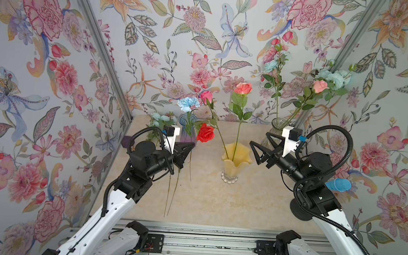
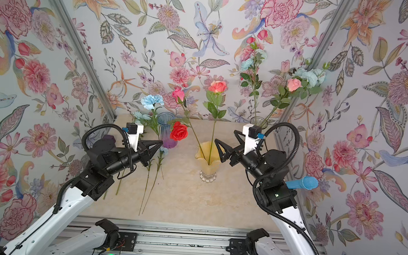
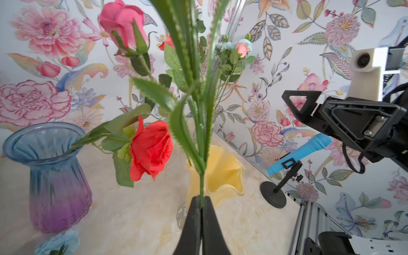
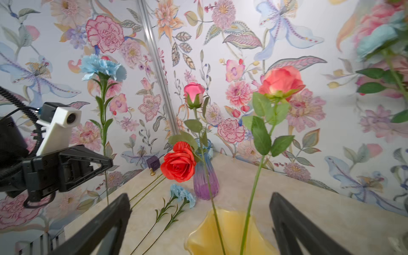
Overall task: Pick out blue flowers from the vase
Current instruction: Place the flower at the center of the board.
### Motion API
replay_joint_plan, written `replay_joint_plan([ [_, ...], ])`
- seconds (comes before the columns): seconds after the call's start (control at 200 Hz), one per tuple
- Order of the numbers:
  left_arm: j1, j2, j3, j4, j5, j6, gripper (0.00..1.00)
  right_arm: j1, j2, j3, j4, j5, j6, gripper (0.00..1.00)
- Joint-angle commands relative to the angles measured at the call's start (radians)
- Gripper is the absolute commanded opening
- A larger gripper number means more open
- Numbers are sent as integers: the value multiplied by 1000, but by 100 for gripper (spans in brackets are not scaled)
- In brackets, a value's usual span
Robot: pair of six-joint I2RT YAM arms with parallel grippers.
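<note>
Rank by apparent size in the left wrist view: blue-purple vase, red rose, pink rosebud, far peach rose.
1. blue-purple vase
2. red rose and pink rosebud: look about alike, not ranked
3. peach rose: smallest, far from the camera

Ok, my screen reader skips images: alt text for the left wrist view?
The left end effector is shut on a leafy green stem; behind it are a red rose, a blue-purple vase and a yellow vase.
</note>
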Motion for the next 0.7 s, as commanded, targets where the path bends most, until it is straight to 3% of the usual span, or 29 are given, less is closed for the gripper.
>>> replay_joint_plan([
  [0.0,8,10,17,-209,-112,55,0,-90,-6,-29,39,-34,115,100],
  [0.165,8,36,10,-303,-168,49,0,-208,-7,-54,67,-132,194,100],
  [0.415,19,69,7,-456,-364,37,0,-304,6,-68,95,-234,259,100],
  [0.696,49,251,-34,-455,-265,25,0,-347,20,-66,103,-298,284,100],
])
